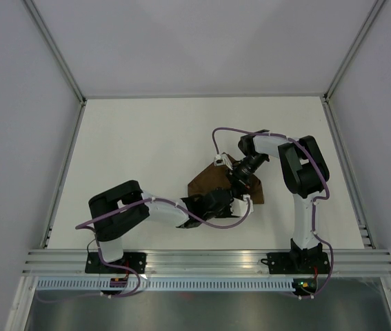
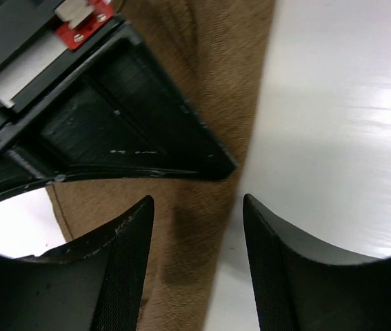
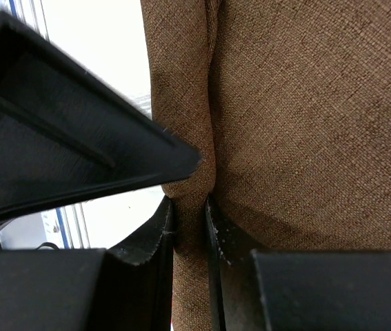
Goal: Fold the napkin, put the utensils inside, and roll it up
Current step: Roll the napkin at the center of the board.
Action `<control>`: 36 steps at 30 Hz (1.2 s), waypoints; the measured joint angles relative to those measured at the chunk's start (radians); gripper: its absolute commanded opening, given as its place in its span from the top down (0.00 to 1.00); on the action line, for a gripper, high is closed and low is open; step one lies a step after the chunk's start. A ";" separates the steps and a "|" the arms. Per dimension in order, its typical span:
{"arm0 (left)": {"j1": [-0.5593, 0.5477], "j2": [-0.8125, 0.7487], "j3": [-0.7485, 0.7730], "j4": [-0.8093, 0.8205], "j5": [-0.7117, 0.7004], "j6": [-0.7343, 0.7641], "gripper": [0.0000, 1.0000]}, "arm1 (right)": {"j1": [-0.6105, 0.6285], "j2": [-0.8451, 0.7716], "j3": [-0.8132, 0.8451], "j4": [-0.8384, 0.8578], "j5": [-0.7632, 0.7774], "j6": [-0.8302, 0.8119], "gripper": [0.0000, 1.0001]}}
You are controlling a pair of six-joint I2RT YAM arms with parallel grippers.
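Two grippers meet over your bunched napkin [image 1: 205, 183] on the table [image 1: 147, 138]: right gripper [image 3: 190, 210] pinches a fold of it; left gripper [image 2: 198, 203] hovers, jaws apart, over its edge.

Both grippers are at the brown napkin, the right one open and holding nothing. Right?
No. The right gripper is shut on a fold of the napkin, as the right wrist view shows. The rest stands.
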 measured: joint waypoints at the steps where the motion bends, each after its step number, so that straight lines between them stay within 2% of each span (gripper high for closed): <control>1: 0.007 0.001 0.000 0.003 -0.002 0.003 0.40 | 0.000 0.000 0.000 0.000 0.000 0.000 1.00; 8: 0.040 0.010 0.019 -0.015 0.029 0.008 0.45 | 0.000 0.005 0.006 -0.007 0.000 0.001 1.00; 9: 0.045 0.010 0.024 -0.026 0.043 0.008 0.49 | 0.000 0.005 0.007 -0.007 0.000 0.001 1.00; 10: 0.050 0.010 0.030 -0.040 0.060 0.007 0.60 | 0.000 0.006 0.008 -0.008 0.000 0.002 1.00; 12: 0.056 0.011 0.042 -0.075 0.094 0.001 0.72 | -0.001 0.007 0.010 -0.008 0.000 0.007 1.00; 13: 0.058 0.013 0.050 -0.093 0.109 0.001 0.82 | -0.001 0.007 0.010 -0.007 0.000 0.012 1.00; 15: 0.068 0.013 0.071 -0.137 0.144 -0.001 0.89 | -0.001 0.006 0.010 -0.002 0.004 0.026 1.00; 16: 0.074 0.013 0.080 -0.155 0.162 -0.002 0.95 | -0.001 0.006 0.010 0.002 0.004 0.037 0.97; 17: 0.080 0.013 0.088 -0.169 0.180 -0.005 0.98 | -0.002 0.003 0.009 0.007 0.006 0.047 0.84; 20: 0.110 0.013 0.110 -0.201 0.245 -0.021 0.98 | -0.004 -0.030 -0.016 0.047 0.024 0.086 0.61; 23: 0.146 0.013 0.125 -0.213 0.312 -0.050 0.98 | -0.005 -0.097 -0.057 0.119 0.056 0.137 0.54; 30: 0.241 0.056 0.227 -0.341 0.517 -0.123 0.98 | -0.067 -0.336 -0.133 0.383 0.136 0.322 0.48; 36: 0.322 0.122 0.327 -0.457 0.727 -0.175 0.98 | -0.151 -0.589 -0.253 0.616 0.197 0.422 0.47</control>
